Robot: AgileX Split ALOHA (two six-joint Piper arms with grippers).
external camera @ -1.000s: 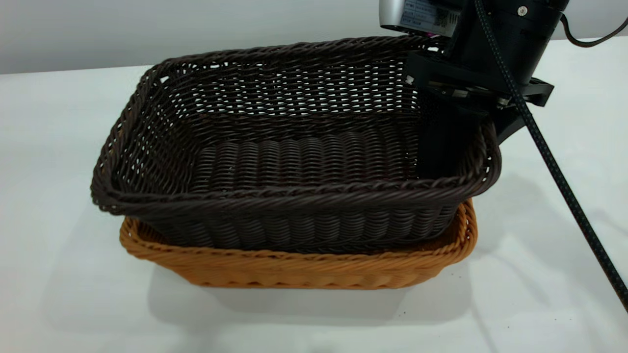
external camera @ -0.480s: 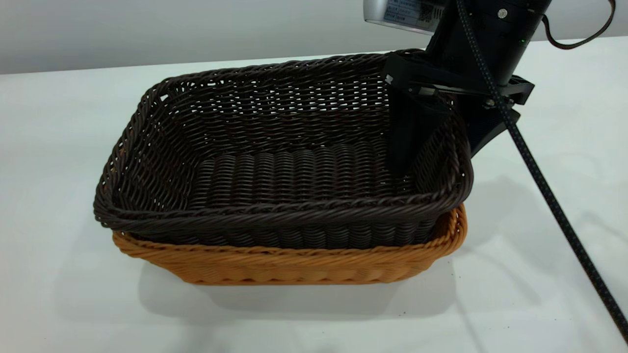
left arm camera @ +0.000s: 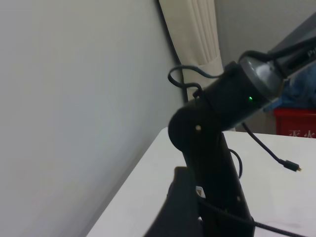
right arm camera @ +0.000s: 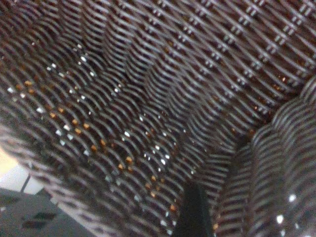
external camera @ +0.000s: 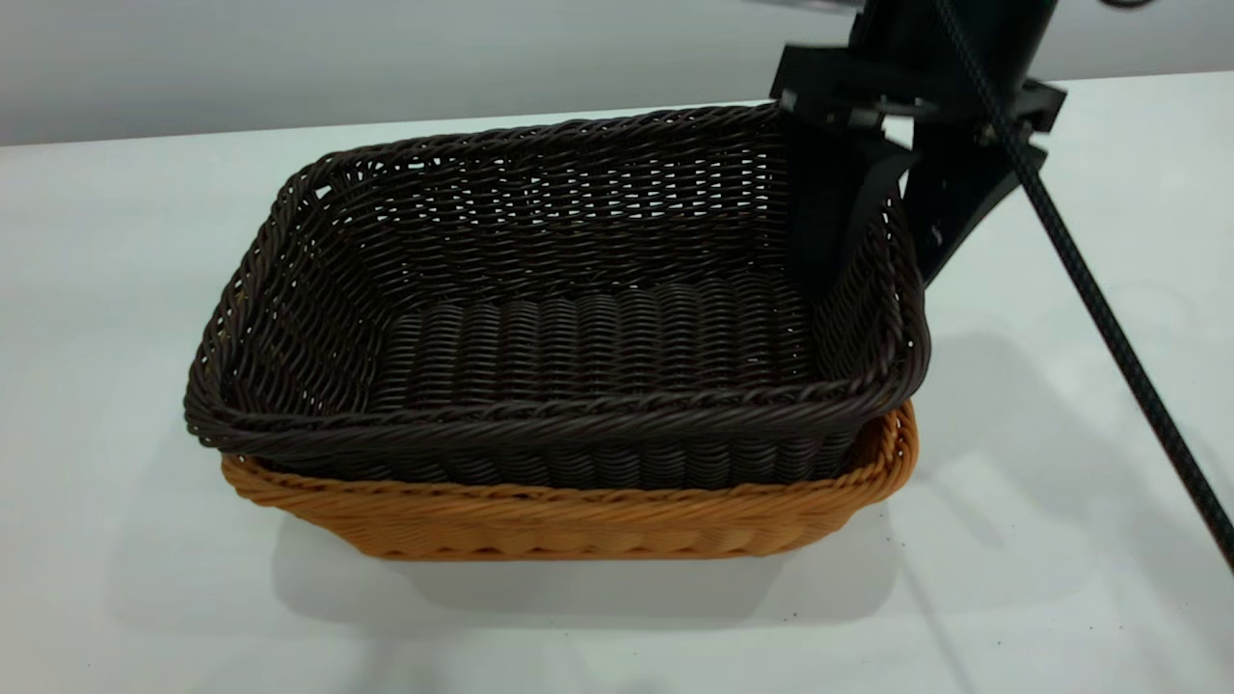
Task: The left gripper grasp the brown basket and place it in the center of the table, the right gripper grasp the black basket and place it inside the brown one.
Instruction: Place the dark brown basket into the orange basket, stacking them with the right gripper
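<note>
The black basket [external camera: 578, 328] sits nested inside the brown basket [external camera: 578, 520] on the white table [external camera: 1041, 482]. Only the brown one's rim and lower sides show beneath it. My right gripper [external camera: 875, 280] hangs over the black basket's right end wall, open, one finger inside the basket and the other outside, with its tips still below the rim. In the right wrist view the dark weave [right arm camera: 148, 98] fills the picture, with orange glints through the gaps and one finger [right arm camera: 192, 212] at the edge. My left gripper is out of view; its wrist camera looks at the right arm [left arm camera: 222, 128].
A braided black cable [external camera: 1109, 318] runs from the right arm down across the table's right side. A grey wall stands behind the table. A curtain [left arm camera: 197, 34] and a red bin [left arm camera: 296, 121] stand beyond the table.
The black basket came down into the brown one and settled level. The right gripper then let go of its end wall and rose while both baskets stayed put.
</note>
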